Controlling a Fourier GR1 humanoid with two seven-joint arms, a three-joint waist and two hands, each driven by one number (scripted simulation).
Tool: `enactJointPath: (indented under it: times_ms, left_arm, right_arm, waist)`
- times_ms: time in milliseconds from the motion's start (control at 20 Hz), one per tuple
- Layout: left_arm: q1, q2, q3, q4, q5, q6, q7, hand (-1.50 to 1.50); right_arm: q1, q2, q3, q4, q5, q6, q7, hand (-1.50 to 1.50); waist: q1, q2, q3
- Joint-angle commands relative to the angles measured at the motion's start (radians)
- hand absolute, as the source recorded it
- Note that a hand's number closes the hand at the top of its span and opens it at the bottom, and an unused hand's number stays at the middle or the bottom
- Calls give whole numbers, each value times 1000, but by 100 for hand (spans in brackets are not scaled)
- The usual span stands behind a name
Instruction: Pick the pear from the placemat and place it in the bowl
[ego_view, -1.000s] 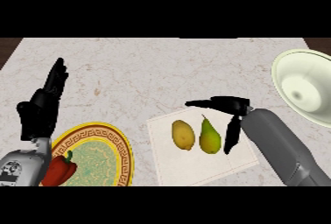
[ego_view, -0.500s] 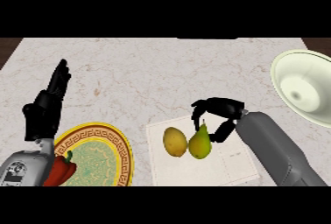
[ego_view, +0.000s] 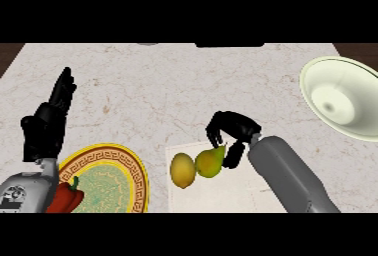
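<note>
A green pear (ego_view: 210, 161) lies on the white placemat (ego_view: 221, 192), tilted with its stem toward the top. Touching its left side is a yellow lemon-like fruit (ego_view: 182, 170). My right hand (ego_view: 232, 132) sits over the pear's top and right side, fingers curled round it. The pale green bowl (ego_view: 341, 102) stands at the far right, well apart from the hand. My left hand (ego_view: 49, 124) rests open at the left, fingers pointing up.
A yellow-rimmed patterned plate (ego_view: 111, 180) lies at the lower left with a red pepper (ego_view: 65, 197) at its left edge. Bare marble counter lies between the placemat and the bowl.
My right hand has come down and left over the pear and its fingers have curled round it. The pear and the yellow fruit have shifted left on the placemat.
</note>
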Motion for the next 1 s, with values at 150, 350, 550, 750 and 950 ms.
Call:
enactJointPath:
  times_ms: [150, 350, 550, 750, 950]
  left_arm:
    - [35, 13, 14, -46, 19, -16, 20, 0]
    - [31, 4, 25, -1, 12, -6, -17, 0]
    - [1, 1, 35, 31, 6, 0, -19, 0]
    - [48, 11, 25, -3, -5, -9, -22, 0]
    - [58, -8, 7, -51, 4, -24, -16, 0]
  right_arm:
    - [98, 127, 79, -194, 124, -232, 503, 150]
    - [139, 129, 134, -469, 57, -295, 703, 150]
    - [201, 131, 196, -710, 99, -445, 829, 150]
    - [244, 131, 204, -925, 253, -497, 1021, 150]
    - [273, 79, 178, -1048, 400, -450, 1156, 150]
  waist:
    - [1, 6, 9]
    - [0, 16, 10]
    - [-13, 19, 10]
    - [-12, 16, 10]
    - [12, 26, 11]
